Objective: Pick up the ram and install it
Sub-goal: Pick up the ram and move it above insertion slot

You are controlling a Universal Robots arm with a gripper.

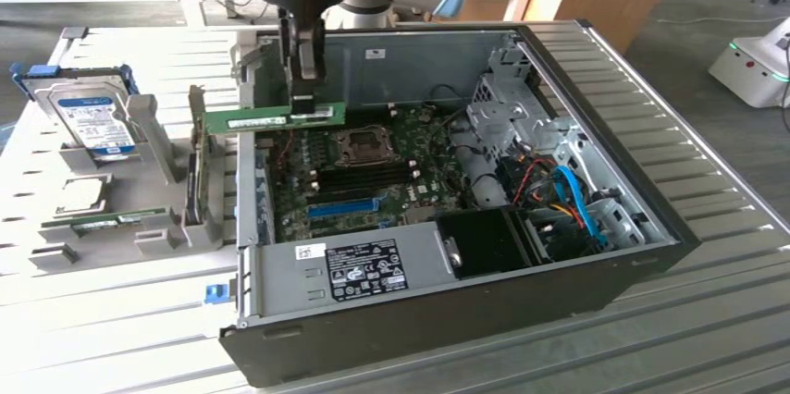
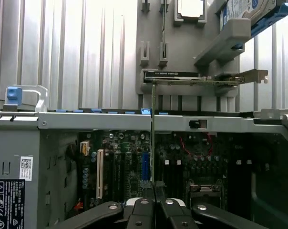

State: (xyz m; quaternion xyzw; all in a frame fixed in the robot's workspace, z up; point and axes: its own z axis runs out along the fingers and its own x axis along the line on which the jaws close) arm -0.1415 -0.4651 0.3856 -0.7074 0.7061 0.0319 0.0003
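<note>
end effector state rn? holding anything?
End effector: closed, holding the ram by one end, above the open computer case.

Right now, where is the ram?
The ram hangs in the tool, toward the exterior view's left, above the open computer's edge, near the processor socket.

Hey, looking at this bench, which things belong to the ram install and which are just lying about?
Part of the job:
ram, held in the gripper
open computer case
motherboard

Lying about:
hard drive
upright card in the rack
</note>
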